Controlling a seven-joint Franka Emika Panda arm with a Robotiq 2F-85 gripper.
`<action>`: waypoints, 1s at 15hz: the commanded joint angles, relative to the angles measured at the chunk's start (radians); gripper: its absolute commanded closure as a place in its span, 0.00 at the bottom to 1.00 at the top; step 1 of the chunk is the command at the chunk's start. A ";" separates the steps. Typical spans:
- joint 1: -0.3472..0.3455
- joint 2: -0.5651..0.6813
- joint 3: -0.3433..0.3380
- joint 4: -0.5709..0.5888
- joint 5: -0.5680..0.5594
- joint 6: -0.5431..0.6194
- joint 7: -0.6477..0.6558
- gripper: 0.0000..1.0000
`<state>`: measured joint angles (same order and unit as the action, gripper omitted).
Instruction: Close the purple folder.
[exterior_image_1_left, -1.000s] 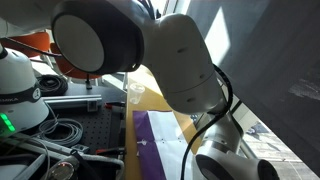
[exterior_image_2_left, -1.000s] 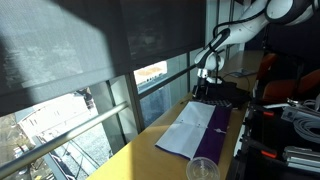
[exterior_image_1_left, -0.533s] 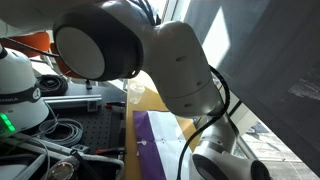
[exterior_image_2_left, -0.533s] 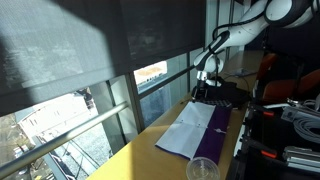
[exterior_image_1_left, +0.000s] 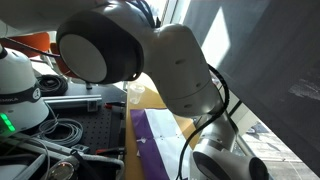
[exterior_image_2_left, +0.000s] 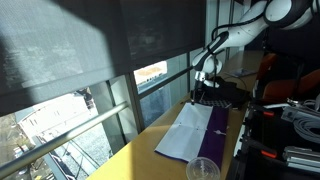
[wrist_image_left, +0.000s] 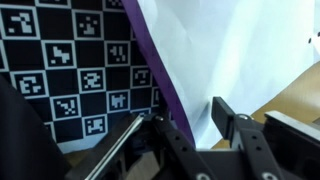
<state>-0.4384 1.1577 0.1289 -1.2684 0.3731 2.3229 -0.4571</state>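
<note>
Folder (exterior_image_2_left: 212, 138), purple: lies open on yellow ledge (exterior_image_2_left: 150, 152), white sheets showing. Gripper (wrist_image_left: 190, 115): over folder's edge at folder's far end, jaws apart. Cup (exterior_image_2_left: 202, 168): at ledge's near end

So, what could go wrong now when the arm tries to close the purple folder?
1. The clear cup stands at the near end of the purple folder; a swinging cover could tip it.
2. The end effector hangs open at the folder's edge over the white sheets; it may pinch paper only, or crease it.
</note>
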 joint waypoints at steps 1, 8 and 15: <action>-0.014 0.026 0.024 0.049 -0.003 -0.023 -0.001 0.80; -0.010 0.007 0.027 0.054 -0.005 -0.033 0.002 1.00; 0.020 -0.119 -0.017 0.019 -0.061 -0.098 0.023 1.00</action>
<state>-0.4321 1.1218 0.1380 -1.2192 0.3565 2.2740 -0.4535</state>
